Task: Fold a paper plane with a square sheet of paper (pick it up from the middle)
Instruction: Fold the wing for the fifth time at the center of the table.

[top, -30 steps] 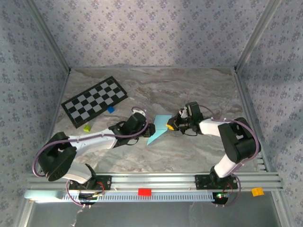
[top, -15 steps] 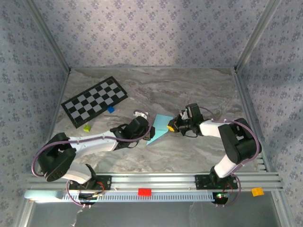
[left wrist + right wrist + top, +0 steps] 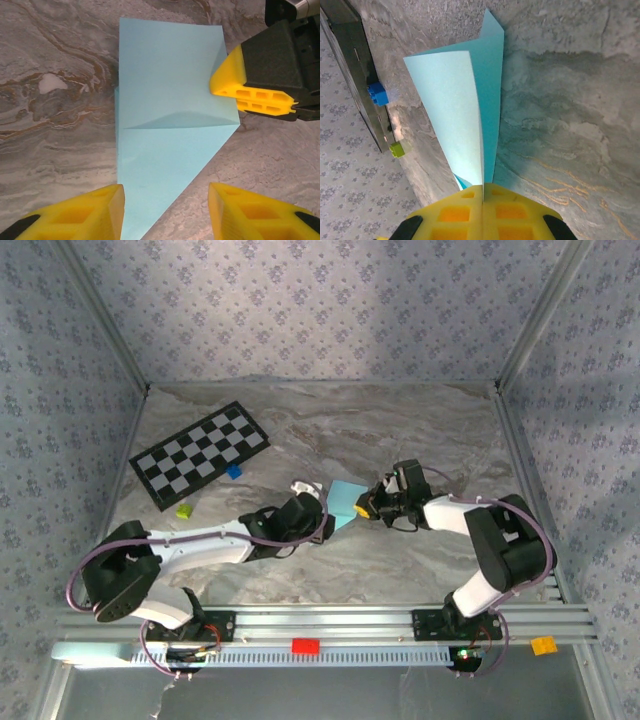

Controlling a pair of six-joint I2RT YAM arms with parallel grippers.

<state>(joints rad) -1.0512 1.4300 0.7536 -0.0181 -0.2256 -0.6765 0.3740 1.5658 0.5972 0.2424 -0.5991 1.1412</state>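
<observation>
Two pincers. Left gripper [image 3: 165, 202]: jaws spread partway, wider than a second earlier, straddling the near point of the folded sky-blue sheet of paper [image 3: 165, 100]; it has advanced over that point. Right gripper [image 3: 482, 192]: pressed together, pinching the sheet's right edge, position unchanged.

The swirly gray desk [image 3: 420, 430] holds a folded light-blue paper [image 3: 345, 500] between the left end effector [image 3: 322, 508] and the right end effector [image 3: 362, 508]. Farther left of the left one lie a checkered card [image 3: 200, 453], a blue block [image 3: 234, 472] and a green block [image 3: 184, 509].
</observation>
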